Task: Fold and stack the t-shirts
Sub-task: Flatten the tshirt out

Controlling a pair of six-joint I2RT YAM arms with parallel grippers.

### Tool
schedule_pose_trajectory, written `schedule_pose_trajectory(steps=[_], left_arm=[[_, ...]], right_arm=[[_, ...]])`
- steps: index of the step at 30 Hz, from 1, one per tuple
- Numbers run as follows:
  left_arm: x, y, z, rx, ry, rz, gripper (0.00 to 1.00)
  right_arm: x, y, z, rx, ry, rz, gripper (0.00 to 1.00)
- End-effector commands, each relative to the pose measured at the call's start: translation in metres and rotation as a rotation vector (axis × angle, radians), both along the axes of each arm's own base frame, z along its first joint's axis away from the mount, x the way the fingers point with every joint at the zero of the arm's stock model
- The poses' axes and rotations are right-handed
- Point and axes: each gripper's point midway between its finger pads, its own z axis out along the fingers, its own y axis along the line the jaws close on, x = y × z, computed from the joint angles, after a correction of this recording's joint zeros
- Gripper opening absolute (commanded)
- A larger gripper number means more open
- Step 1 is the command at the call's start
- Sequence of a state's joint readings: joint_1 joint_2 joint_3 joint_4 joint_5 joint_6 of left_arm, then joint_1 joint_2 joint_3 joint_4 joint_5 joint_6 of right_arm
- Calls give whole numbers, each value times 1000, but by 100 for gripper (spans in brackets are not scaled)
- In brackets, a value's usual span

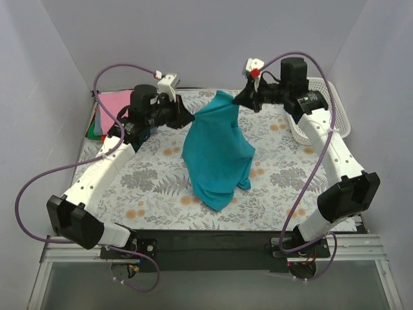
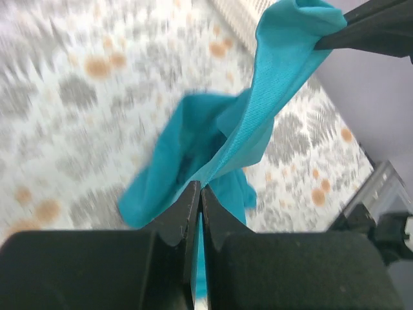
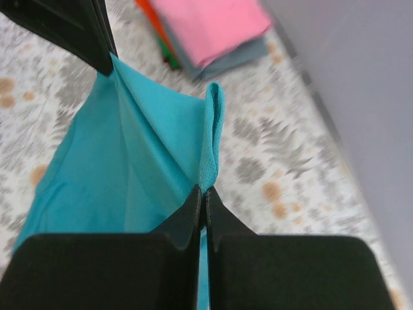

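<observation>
The teal-blue t-shirt [image 1: 219,152] hangs above the floral table cloth [image 1: 161,187], stretched between both grippers, its lower end resting on the cloth. My left gripper [image 1: 191,119] is shut on its left top edge, seen in the left wrist view [image 2: 201,188] with the shirt [image 2: 255,110] running off to the right gripper's fingers [image 2: 374,32]. My right gripper [image 1: 237,99] is shut on the right top edge, seen in the right wrist view [image 3: 204,192] with the shirt [image 3: 135,155]. A stack of folded shirts, pink on top [image 1: 113,106] [image 3: 213,26], lies at the back left.
A white mesh basket [image 1: 326,106] stands at the back right by the right arm. Grey walls close in on three sides. The table's black front edge [image 1: 206,242] runs between the arm bases.
</observation>
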State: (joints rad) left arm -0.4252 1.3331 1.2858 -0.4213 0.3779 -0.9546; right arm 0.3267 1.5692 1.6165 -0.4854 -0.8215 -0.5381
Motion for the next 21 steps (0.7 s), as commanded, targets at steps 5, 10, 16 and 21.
schedule_pose_trajectory(steps=[5,10,16,21], left_arm=[[63,-7,182,-33,-520,4,0],[62,-14,283,-169,-748,-6,0],[15,-8,309,-232,-842,-73,0],[-41,18,227,-185,-697,-74,0]], right_arm=[[31,-18,209,215,-481,-176,1],[18,-58,271,292,-575,-260,1],[-16,-105,282,282,-574,-216,1],[-104,-57,183,268,-302,214,1]])
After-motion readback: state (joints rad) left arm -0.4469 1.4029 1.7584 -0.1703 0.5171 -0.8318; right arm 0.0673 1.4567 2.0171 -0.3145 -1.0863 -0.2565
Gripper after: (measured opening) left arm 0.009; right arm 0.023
